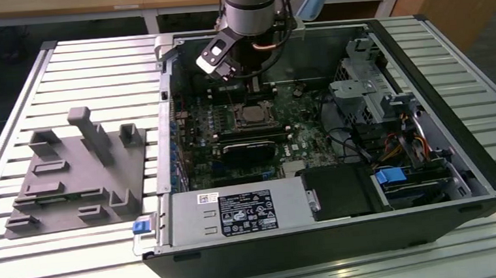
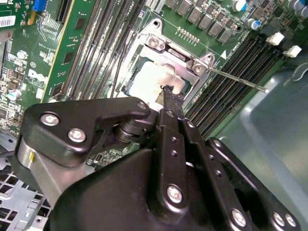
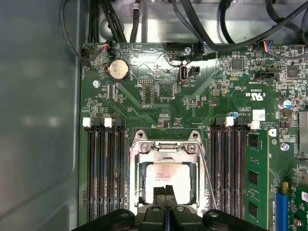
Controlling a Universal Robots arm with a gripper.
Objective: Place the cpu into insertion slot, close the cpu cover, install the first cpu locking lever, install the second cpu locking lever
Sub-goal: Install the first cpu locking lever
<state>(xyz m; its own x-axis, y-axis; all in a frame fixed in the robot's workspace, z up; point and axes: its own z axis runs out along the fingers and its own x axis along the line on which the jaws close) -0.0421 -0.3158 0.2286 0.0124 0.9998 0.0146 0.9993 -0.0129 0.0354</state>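
Gripper (image 3: 167, 191) tips pressed together, nothing pinched, right over the cpu (image 3: 166, 174).

In both wrist views the closed fingertips sit above the near edge of the cpu; can't tell if they touch it. The cpu lies flat in the socket (image 3: 134, 173), pale top showing through the window of the cover (image 3: 166, 150), which is folded down flat around it. One thin lever (image 2: 236, 79) angles out from a socket corner and runs free across the memory slots (image 3: 103, 173). Green circuit board (image 3: 159, 96) all round. In the exterior view the arm (image 1: 252, 7) comes down from upper centre into the open computer case (image 1: 485, 162). The case lies on a slatted table (image 1: 17, 83), with a grey fixture block (image 1: 75, 171) at the exterior view's left, well apart from the gripper.
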